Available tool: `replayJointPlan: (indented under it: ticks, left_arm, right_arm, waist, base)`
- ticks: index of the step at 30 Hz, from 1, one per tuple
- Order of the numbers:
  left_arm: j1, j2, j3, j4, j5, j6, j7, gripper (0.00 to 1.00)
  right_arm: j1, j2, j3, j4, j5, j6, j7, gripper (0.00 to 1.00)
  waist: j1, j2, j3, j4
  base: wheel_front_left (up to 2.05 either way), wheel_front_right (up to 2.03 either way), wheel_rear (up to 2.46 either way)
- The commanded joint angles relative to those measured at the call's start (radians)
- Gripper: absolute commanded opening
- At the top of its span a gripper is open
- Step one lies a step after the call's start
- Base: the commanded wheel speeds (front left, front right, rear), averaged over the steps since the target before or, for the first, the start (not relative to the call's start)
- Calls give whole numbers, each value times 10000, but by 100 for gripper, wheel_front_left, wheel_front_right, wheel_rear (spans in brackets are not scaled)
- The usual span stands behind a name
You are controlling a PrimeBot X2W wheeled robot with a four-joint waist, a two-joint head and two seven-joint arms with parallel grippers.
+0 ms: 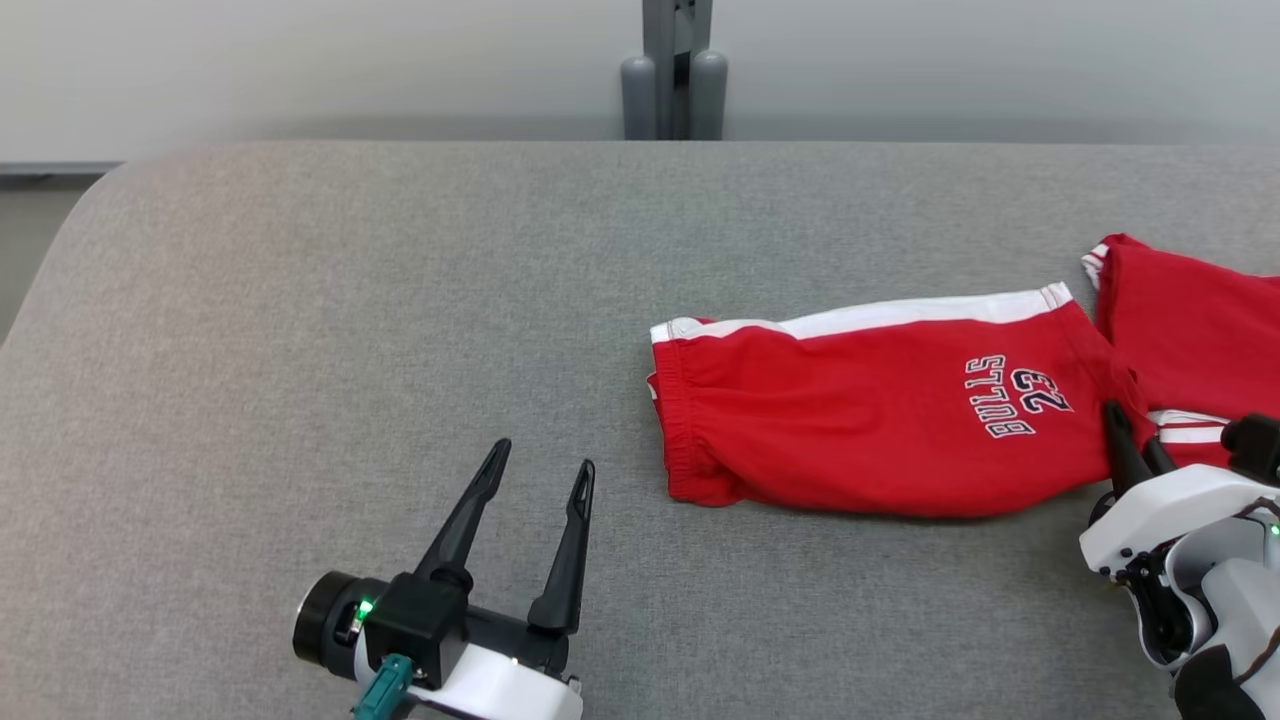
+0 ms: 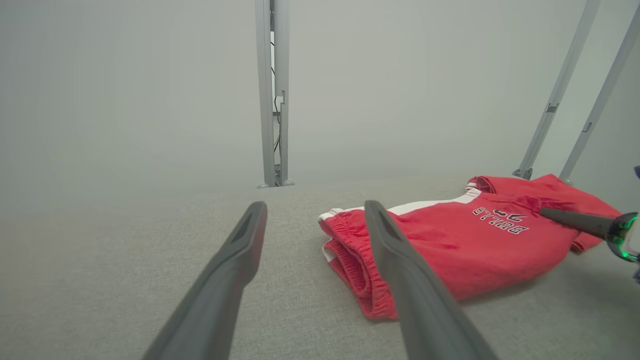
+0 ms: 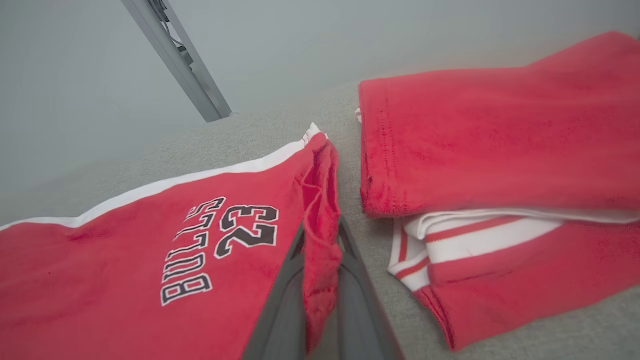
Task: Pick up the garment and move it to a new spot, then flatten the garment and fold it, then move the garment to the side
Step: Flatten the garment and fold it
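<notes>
one fold of the shorts (image 1: 850,420) sits pinched in right gripper (image 1: 1132,428); left gripper (image 1: 543,457) apart.

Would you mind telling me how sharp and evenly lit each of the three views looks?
Head view: even, soft light with no glare; the lettering on the red shorts is crisp, and a faint shadow runs along their near edge. Left wrist view: a milky haze washes out the background, and the left gripper looks soft up close. Right wrist view: the lettering is sharp, but the folded red garment blurs toward the upper right.
</notes>
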Motion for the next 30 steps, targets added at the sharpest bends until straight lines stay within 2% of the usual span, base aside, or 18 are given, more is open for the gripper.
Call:
replayJointPlan:
  ticks: [1,11,21,30]
  left_arm:
    - [135,51,11,44,7,-22,-35,100]
    - [132,30,-208,291,-146,-71,137,100]
    - [170,54,-352,292,-210,3,156,100]
    - [114,109,-215,223,-279,130,84,100]
  right_arm:
    - [114,-49,-33,-38,-76,0,-48,0]
    - [-58,242,206,-607,-857,0,-50,0]
    - [-431,1013,1378,-2108,-1365,0,434,0]
    - [-79,1504,2207,-3097,-1962,0,1226,0]
  waist:
    - [0,0,-137,-136]
    - [0,0,-546,-30]
    - [0,0,-604,657]
    - [0,0,-516,1056]
  base:
    - [0,0,0]
    - [0,0,0]
    - [0,0,0]
    - [0,0,0]
